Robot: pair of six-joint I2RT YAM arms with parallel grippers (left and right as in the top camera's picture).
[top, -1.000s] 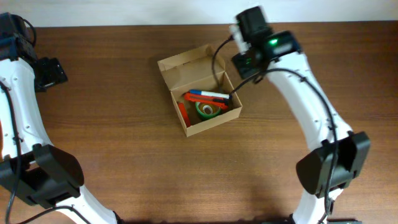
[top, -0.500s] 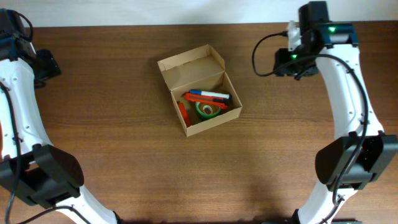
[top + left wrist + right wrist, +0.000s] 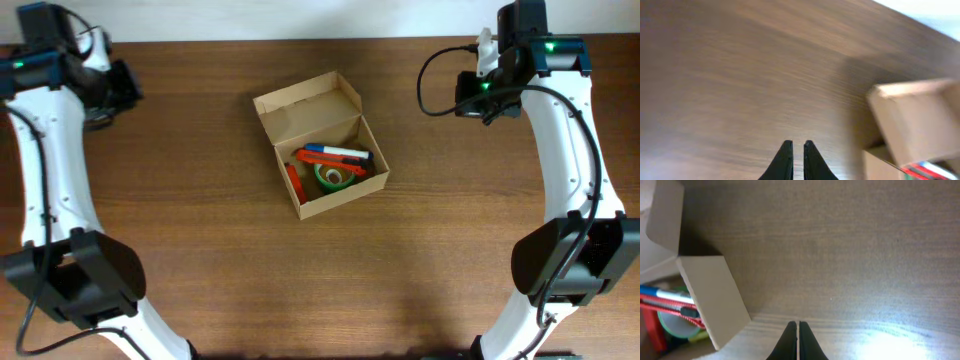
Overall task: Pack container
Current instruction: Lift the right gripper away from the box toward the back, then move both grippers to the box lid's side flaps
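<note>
Sitting open on the counter [image 3: 200, 280], the container [image 3: 320, 145] lies between two hands, well apart from each.

The left hand [image 3: 795, 146] is off to the container's left and the right hand [image 3: 795, 326] off to its right, each with its fingers pinched together on nothing. The one container is plain tan cardboard with its flap lid tipped back. Inside lie one green tape roll [image 3: 333, 177], one blue-and-white pen [image 3: 335, 152] and a red pen [image 3: 330, 163].

Tan cardboard container [image 3: 320, 150] mid-table, flap lid open, pens and tape rolls inside.
</note>
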